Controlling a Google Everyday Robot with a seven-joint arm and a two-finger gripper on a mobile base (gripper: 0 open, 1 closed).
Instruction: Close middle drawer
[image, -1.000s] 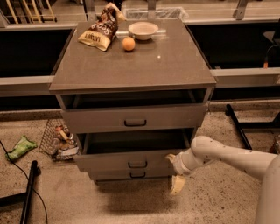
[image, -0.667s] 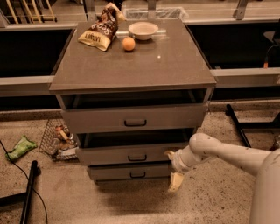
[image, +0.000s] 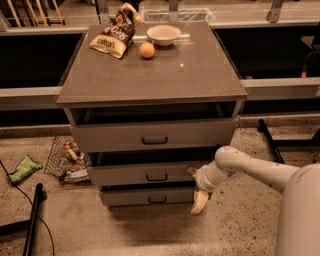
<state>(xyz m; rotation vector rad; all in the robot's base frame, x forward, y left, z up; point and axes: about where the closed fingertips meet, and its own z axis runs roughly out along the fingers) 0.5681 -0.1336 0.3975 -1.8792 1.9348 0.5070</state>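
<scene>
The grey cabinet (image: 150, 75) has three drawers. The middle drawer (image: 125, 176) has a medium-height front with a small dark handle (image: 157, 177). It stands out a little from the cabinet, with a dark gap above its front. My gripper (image: 196, 188) is at the right end of that front, on the end of the white arm (image: 250, 170) that comes in from the right. Its two yellowish fingers are spread apart, one fingertip (image: 192, 172) against the drawer front and the other hanging lower beside the bottom drawer (image: 135, 197). It holds nothing.
The top drawer (image: 120, 137) also stands slightly out. On the cabinet top lie a chip bag (image: 114, 36), an orange (image: 147, 50) and a white bowl (image: 163, 34). On the floor to the left are a wire basket (image: 67, 160), a green packet (image: 23, 168) and a black pole (image: 34, 215). Black stand legs (image: 272, 136) are to the right.
The middle drawer has slid back into the cabinet, uncovering the bottom drawer's front. My gripper has moved back with it, staying at its right end.
</scene>
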